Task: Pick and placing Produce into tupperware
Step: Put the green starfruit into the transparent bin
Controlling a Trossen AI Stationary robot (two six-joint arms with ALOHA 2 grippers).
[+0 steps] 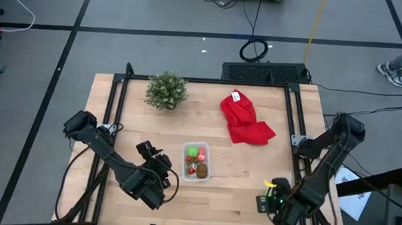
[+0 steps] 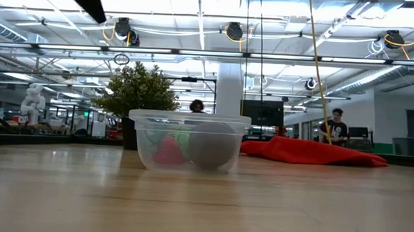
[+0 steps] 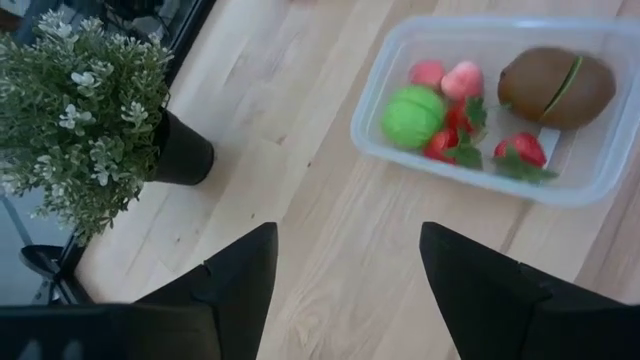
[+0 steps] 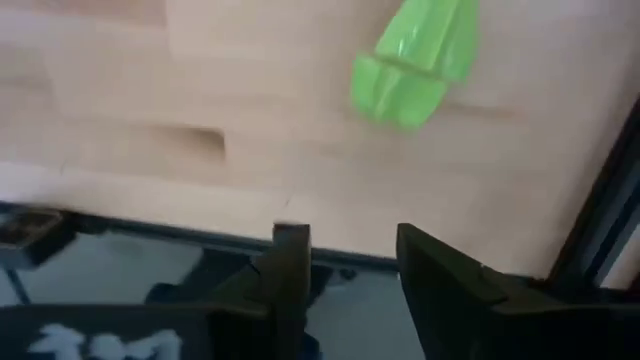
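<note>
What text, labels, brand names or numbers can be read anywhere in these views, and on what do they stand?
No text can be read in any view.
Red cloth: a small white tag sits on it, too small to read.
Right wrist view: pale marks at the bottom edge, blurred and cut off, not readable.
Tupperware, toy produce and potted plant: no lettering visible.

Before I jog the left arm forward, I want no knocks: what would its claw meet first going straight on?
Probably bare table: the left claw, open, looks down at wood. The tupperware lies off to one side, the potted plant to the other; depth is hard to judge.
</note>
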